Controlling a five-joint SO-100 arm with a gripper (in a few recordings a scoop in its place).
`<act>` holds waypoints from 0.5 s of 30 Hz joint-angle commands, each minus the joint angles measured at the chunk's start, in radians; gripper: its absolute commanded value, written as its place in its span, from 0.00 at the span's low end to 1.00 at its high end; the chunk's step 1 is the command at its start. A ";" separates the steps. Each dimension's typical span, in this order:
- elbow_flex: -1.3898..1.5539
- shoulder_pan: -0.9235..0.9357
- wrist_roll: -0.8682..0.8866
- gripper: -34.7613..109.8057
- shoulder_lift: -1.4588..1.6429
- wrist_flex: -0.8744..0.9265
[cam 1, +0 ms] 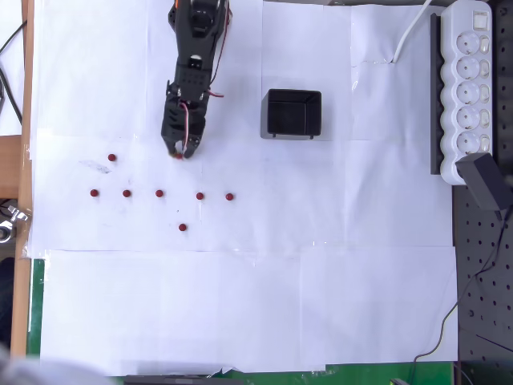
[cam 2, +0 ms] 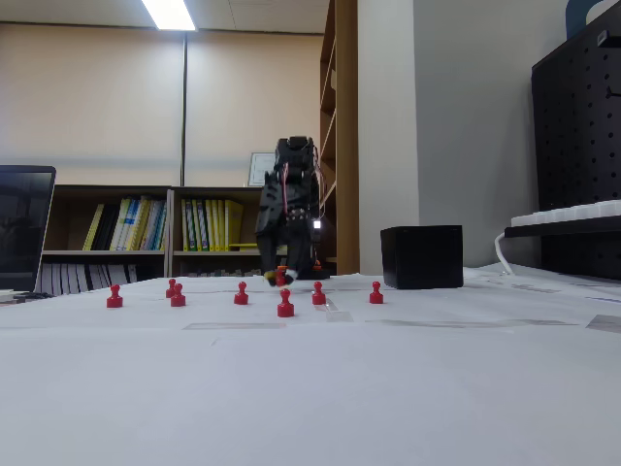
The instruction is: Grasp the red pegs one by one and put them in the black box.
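In the overhead view the pincer (cam 1: 181, 152) sits low on the desk (cam 1: 321, 305), pinching one red peg (cam 1: 179, 156) at its tip; it should lift straight up before swinging to the black box (cam 1: 293, 113), which stands well off to the right of it in the picture. In the fixed view the pincer (cam 2: 280, 277) holds that peg (cam 2: 281, 275) just behind the other red pegs (cam 2: 285, 304), the box (cam 2: 421, 256) to the right of it in the picture.

In the overhead view, the claw (cam 1: 179, 152) hides most of one red peg (cam 1: 179, 156).
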 commanded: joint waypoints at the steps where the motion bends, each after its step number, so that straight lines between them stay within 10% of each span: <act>1: 0.268 -0.100 -0.115 0.24 -0.107 0.445; 15: 1.022 -0.692 -0.598 0.24 0.164 0.851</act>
